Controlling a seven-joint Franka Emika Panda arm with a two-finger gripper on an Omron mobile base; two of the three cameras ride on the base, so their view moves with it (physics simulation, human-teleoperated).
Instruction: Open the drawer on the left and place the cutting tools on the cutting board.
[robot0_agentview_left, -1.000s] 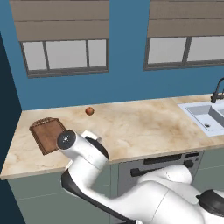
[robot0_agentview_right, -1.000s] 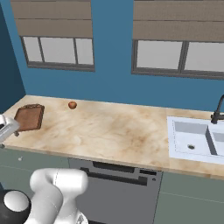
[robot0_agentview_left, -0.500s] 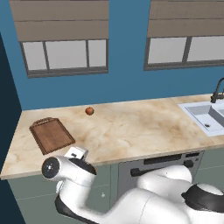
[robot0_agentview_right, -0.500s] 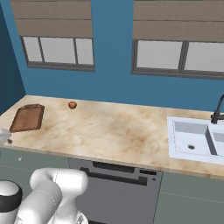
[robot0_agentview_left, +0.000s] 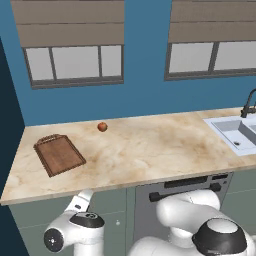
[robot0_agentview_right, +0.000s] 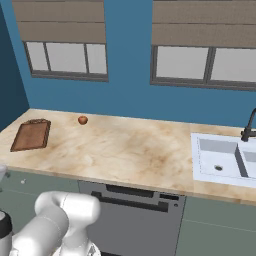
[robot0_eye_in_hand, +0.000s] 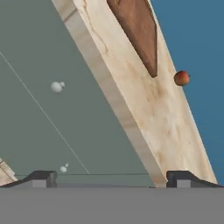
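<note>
Gripper (robot0_eye_in_hand: 111, 177): jaws spread wide, nothing between them, facing the cabinet front below the counter (robot0_agentview_left: 150, 150). Drawer (robot0_eye_in_hand: 65, 105): shut, white knob (robot0_eye_in_hand: 56, 87) at four o'clock from the gripper. Cutting board (robot0_agentview_left: 59, 154): bare, on the counter's left end. Orange-red ball (robot0_agentview_left: 102, 127): at one o'clock from the board, apart.
</note>
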